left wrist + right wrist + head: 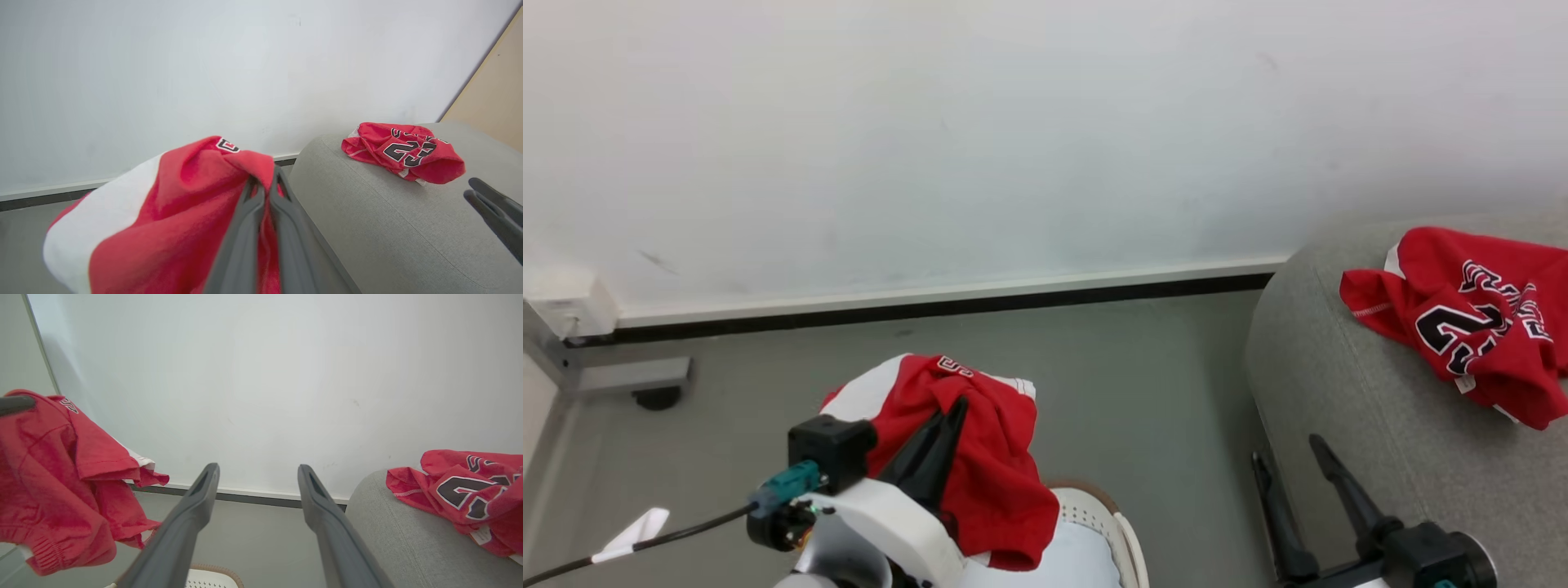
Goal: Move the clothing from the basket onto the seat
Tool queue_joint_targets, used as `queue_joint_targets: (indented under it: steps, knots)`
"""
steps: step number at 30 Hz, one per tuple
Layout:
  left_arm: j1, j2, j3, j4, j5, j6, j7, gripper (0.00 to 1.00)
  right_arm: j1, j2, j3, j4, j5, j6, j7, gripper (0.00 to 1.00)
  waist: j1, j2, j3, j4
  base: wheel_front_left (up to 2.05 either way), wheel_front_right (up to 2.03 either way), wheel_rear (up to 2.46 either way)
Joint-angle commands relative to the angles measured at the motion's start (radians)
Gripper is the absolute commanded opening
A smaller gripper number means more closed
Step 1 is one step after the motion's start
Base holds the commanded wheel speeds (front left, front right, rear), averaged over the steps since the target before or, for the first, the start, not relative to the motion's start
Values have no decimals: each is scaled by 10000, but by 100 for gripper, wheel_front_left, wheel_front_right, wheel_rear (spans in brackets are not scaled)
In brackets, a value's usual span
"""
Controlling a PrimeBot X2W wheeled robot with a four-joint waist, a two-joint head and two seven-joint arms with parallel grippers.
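Left tool (pixel 264 176) clamped on white-banded red garment (pixel 184 204), basket (pixel 1123 531) mostly hidden beneath; right tool (pixel 1286 449) apart.

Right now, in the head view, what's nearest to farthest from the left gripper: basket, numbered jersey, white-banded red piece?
1. White-banded red piece: pinched in the left gripper.
2. Basket: just below it.
3. Numbered jersey: far right, on the seat.

The basket (pixel 1088 513) is mostly hidden behind the red garment (pixel 996 474).
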Motion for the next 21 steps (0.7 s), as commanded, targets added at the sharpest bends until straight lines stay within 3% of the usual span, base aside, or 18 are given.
queue_joint_targets:
  steps: [1,9,13,21]
  knots:
    - [189,146,24,-360,60,88,157,0,180,-19,170,-104,-158,-22,5,100,4,0,-174,92,0,0,0]
    - [230,319,-48,-1432,43,307,764,0,-326,-107,1768,-318,-187,-23,6,100,4,0,-286,190,0,0,0]
    - [73,307,-179,-1593,101,314,923,0,-806,-241,3053,-132,118,-23,6,100,4,0,-261,270,0,0,0]
    - [-195,172,-585,-1720,220,190,1103,0,-1861,-185,4587,458,845,-23,6,100,4,0,-124,476,0,0,0]
